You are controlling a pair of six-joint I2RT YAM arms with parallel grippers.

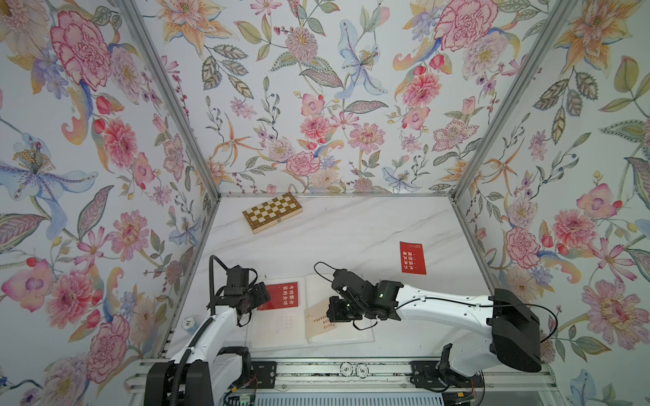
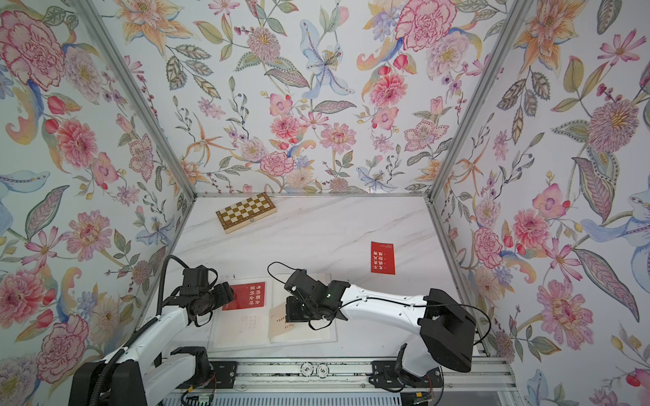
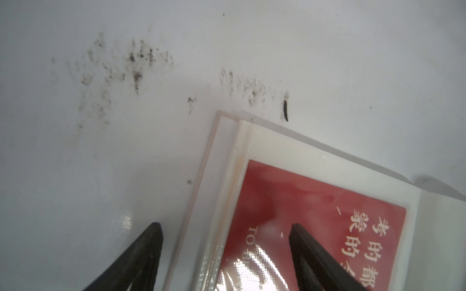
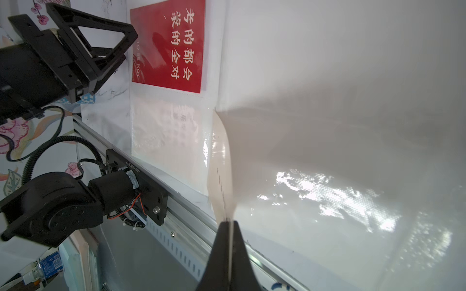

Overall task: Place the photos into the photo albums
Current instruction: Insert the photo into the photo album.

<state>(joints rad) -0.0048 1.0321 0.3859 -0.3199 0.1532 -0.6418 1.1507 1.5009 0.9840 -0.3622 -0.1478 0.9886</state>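
Right gripper [image 4: 230, 223] stretched over album [image 1: 316, 291], jaws pinching cream photo [image 4: 222, 163]. Left gripper [image 3: 225, 226] low, jaws spread astride album's edge, above red photo [image 3: 290, 196].

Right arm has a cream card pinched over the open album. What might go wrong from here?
The cream card is bowed and pinched only at its edge by the right gripper; pushing on may crease it or jam it at the sleeve mouth. The left gripper stands open astride the edge of the album, one finger over the sleeved red card; whether it presses down I cannot tell, so the album may slide.
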